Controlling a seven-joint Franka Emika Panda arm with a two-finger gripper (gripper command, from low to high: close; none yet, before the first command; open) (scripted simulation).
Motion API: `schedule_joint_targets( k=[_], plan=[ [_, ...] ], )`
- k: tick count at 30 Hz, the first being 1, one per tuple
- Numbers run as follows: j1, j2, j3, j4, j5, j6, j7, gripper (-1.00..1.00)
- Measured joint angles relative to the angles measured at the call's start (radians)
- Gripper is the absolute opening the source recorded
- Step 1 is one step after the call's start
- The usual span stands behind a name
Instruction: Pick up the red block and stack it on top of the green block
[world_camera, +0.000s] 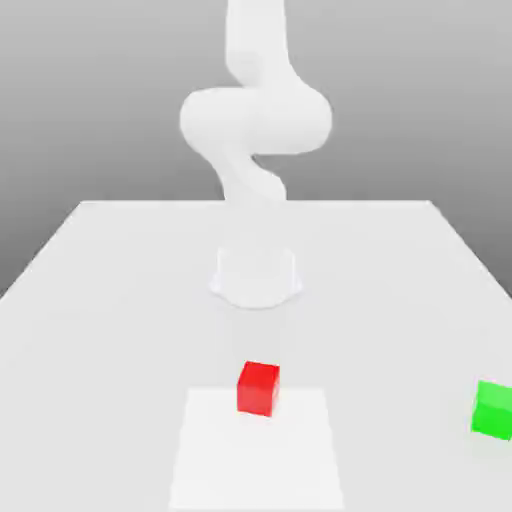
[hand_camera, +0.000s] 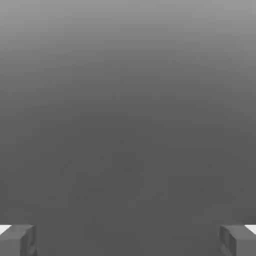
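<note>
I'm at the very start of the job: nothing is grasped, and the reach toward the red block (world_camera: 258, 387) hasn't begun. In the exterior view the red block sits on the white table (world_camera: 90, 300), near the front, on a slightly brighter square patch (world_camera: 256, 460), directly in front of the arm's round base (world_camera: 256, 277). The green block (world_camera: 493, 408) rests well apart from it, at the exterior view's right edge and partly cut off by it. The white arm (world_camera: 255, 120) rises from the base and folds upward out of sight. In the hand view the gripper (hand_camera: 128, 240) is spread wide, its 2 fingertips (hand_camera: 17, 240) at opposite corners with nothing between them and only plain grey beyond. My next move, as I judge it, calls for bringing the hand down over the red block, squaring the fingers to 2 opposite faces, then closing before lifting toward the green block.
</note>
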Motion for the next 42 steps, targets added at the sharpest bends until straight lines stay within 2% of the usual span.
schedule_joint_targets(
  k=[16,18,23,24,31,39,42],
  plan=[
    [-0.037,0.516,0.054,-0.520,0.020,0.408,0.184,0.00],
    [-0.042,0.653,0.057,-0.554,0.008,0.514,0.212,0.00],
    [-0.023,0.870,0.023,-0.545,-0.041,0.693,0.256,0.00],
    [-0.014,0.902,0.013,-0.541,-0.046,0.721,0.260,-1.00],
    [-0.009,0.908,0.009,-0.541,-0.045,0.726,0.260,-1.00],
    [-0.013,0.650,0.033,-0.574,0.004,0.501,0.225,-1.00],
    [0.052,0.671,0.096,-0.494,-0.019,0.437,0.250,-1.00]
  ],
)
